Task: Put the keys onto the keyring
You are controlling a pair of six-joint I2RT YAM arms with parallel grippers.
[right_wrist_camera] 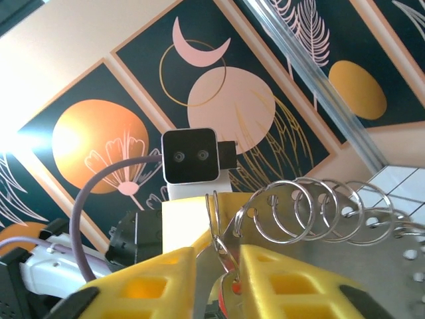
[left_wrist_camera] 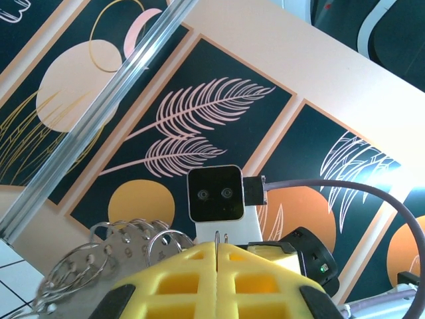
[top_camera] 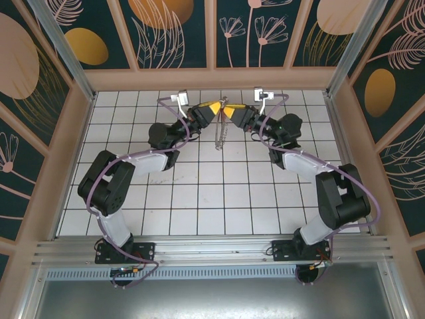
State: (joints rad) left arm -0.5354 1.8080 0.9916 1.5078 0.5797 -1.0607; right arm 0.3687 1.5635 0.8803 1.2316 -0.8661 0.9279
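Top external view. CHECKER: Where is the keyring (top_camera: 220, 135)?

ME: In the air, well above the tiled table (top_camera: 199, 199). It hangs from the spot where my left gripper (top_camera: 214, 110) and right gripper (top_camera: 230, 111) meet nose to nose.

CHECKER: Left side?

ME: Pressed together. On the left wrist view my left fingers (left_wrist_camera: 172, 279) show no gap, and a thin wire (left_wrist_camera: 218, 239) of the loop stands up out of the seam. So I am pinching the keyring by its wire.

CHECKER: Right side?

ME: On the right wrist view my right fingers (right_wrist_camera: 282, 279) stand a little apart, with the loop wire and the red head of the key (right_wrist_camera: 228, 299) in the gap. I cannot tell whether the pads bear on the key.

CHECKER: How will they handle?

ME: My judgement only.
- The key looks tiny, light and rigid.
- Its plastic head is the broadest and least slippery face, so I would grip flat across it; bare metal would likely twist out.
- The keyring looks light, thin and springy.
- Its small rings (right_wrist_camera: 312, 199) can swing and foul the key.
- I would hold bare wire close to the threading point, so the loop cannot flex away.
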